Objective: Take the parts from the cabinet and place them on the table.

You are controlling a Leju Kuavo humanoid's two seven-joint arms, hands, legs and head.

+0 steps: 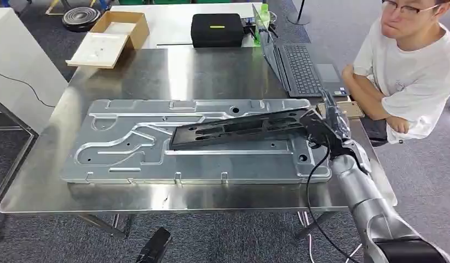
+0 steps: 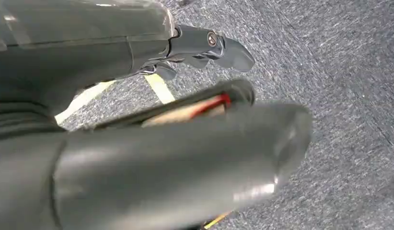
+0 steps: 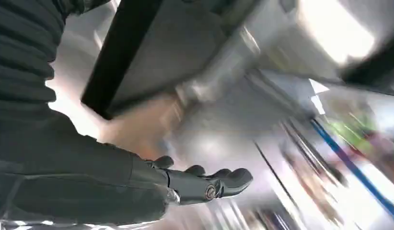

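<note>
Over the steel surface (image 1: pixel 47 186) we go, and the big silver stamped panel (image 1: pixel 130 142) lies flat across the middle of it, its ribs and grooves facing up. On top of that sits the black slotted part (image 1: pixel 239 129), long and narrow, slanting from the middle of the panel out toward its right end, where the far end looks lifted a little off the metal. The right robot hand (image 1: pixel 327 129) is there at that raised end, dark fingers stretched out straight near the tip of the black part (the spot itself is crowded in the head view, but the part's end runs straight into the hand). From the right wrist camera the picture is smeared; dark fingertips (image 3: pixel 224 179) reach out beneath a black edge, and little else can be read.

The left robot hand (image 2: pixel 204 48) hangs low beside the body over grey carpet (image 2: pixel 339 72), its fingers loosely apart with nothing in them.

Along the back of the surface: an open cardboard box (image 1: pixel 121 24) with a white tray (image 1: pixel 99 49) beside it, a black case (image 1: pixel 217 30), and an open laptop (image 1: pixel 294 66). A person in a white shirt (image 1: pixel 414 71) sits at the right corner, arms folded on the edge.
</note>
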